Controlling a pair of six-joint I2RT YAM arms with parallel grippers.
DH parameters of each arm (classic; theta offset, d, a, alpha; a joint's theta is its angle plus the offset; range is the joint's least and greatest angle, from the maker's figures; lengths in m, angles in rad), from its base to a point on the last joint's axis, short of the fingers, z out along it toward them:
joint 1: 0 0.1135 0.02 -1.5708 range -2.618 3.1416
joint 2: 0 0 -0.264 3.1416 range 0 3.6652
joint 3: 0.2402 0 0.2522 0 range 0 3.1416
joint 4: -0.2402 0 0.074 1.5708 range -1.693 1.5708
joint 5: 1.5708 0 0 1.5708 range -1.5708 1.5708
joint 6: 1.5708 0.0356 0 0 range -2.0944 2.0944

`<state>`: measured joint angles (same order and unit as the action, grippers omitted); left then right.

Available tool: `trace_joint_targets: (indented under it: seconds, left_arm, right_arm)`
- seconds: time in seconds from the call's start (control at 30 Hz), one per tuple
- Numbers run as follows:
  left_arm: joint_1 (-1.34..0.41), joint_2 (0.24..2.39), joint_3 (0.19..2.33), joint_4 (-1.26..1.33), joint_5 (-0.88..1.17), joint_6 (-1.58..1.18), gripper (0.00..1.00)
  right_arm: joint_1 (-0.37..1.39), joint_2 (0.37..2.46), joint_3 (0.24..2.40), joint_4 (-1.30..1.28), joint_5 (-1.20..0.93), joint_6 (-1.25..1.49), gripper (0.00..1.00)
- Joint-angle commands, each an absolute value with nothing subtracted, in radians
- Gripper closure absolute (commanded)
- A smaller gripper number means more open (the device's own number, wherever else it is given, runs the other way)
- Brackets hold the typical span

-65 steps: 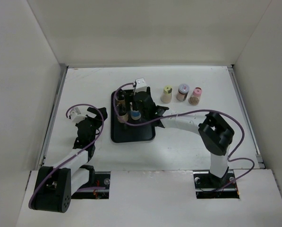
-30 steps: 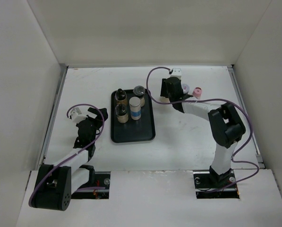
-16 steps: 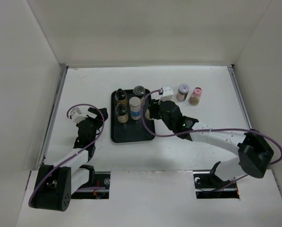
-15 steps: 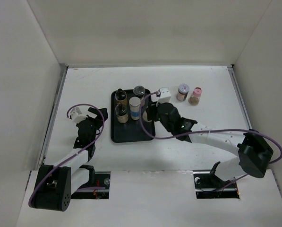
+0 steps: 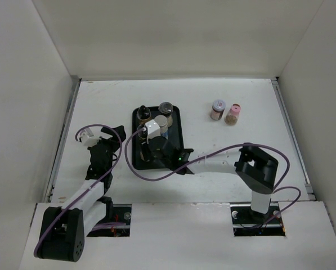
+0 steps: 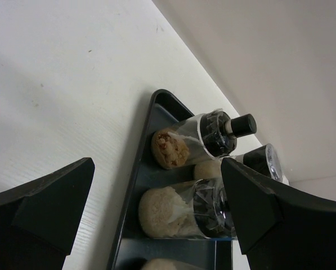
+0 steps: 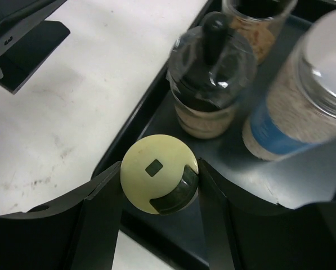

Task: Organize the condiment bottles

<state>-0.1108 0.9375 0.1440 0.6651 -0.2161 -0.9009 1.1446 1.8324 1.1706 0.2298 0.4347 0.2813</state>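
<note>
My right gripper point(image 7: 159, 170) is shut on a yellow-capped condiment bottle point(image 7: 158, 181), holding it upright over the near-left part of the black tray point(image 7: 156, 112). On the tray stand a black-capped bottle point(image 7: 211, 84), a blue-labelled white-capped one point(image 7: 303, 95) and another point(image 7: 258, 19) behind. In the top view, a grey-capped bottle point(image 5: 218, 109) and a pink-capped one point(image 5: 233, 113) stand on the table right of the tray point(image 5: 179, 126). My left gripper point(image 5: 112, 133) is open left of the tray, holding nothing.
White walls enclose the table on three sides. The left wrist view looks sideways at the tray's edge point(image 6: 135, 185) with two bottles point(image 6: 190, 140) point(image 6: 182, 211) between my open fingers' line of sight. My right arm's purple cable point(image 5: 135, 169) loops in front of the tray.
My right arm swung from the row of bottles at the right over to the tray's near-left part, carrying the yellow-capped bottle. The left gripper shifted slightly.
</note>
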Motion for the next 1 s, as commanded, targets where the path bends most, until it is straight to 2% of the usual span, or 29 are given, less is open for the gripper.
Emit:
trace_joint_targets:
  seconds: [0.0,0.13,0.33,0.43,0.5,0.57,0.63,0.77,0.8,0.9,0.97]
  left_arm:
    - [-0.094,0.931,0.129,0.678,-0.215,-0.902,0.00]
    - [-0.091,0.925,0.126,0.678,-0.213,-0.900,0.00]
    - [-0.085,0.936,0.129,0.684,-0.198,-0.905,0.00]
    - [-0.082,0.931,0.126,0.681,-0.210,-0.904,0.00]
    - [-0.082,0.939,0.126,0.684,-0.201,-0.907,0.00]
    - [-0.085,0.937,0.129,0.684,-0.202,-0.904,0.00]
    - [-0.088,0.934,0.129,0.683,-0.212,-0.900,0.00]
    - [-0.088,0.946,0.130,0.686,-0.201,-0.907,0.00]
    - [-0.094,0.945,0.130,0.686,-0.202,-0.907,0.00]
    - [-0.100,0.949,0.132,0.687,-0.213,-0.902,0.00]
    - [-0.100,0.965,0.135,0.689,-0.209,-0.903,0.00]
  right_arm:
    - [1.179,1.887,1.255,0.324,0.420,0.258,0.54]
    - [1.193,1.928,1.293,0.322,0.420,0.265,0.50]
    - [1.196,1.916,1.278,0.307,0.426,0.275,0.17]
    - [1.197,1.836,1.230,0.305,0.426,0.279,0.11]
    - [1.197,1.768,1.192,0.310,0.434,0.273,0.11]
    - [1.168,1.686,1.140,0.322,0.442,0.275,0.12]
    - [1.112,1.603,1.079,0.330,0.451,0.279,0.20]
    - [0.928,1.508,0.977,0.331,0.509,0.322,0.58]
    - [0.874,1.503,0.956,0.334,0.534,0.339,0.62]
    - [0.724,1.525,0.940,0.304,0.592,0.351,0.61]
    - [0.636,1.543,0.940,0.295,0.633,0.351,0.49]
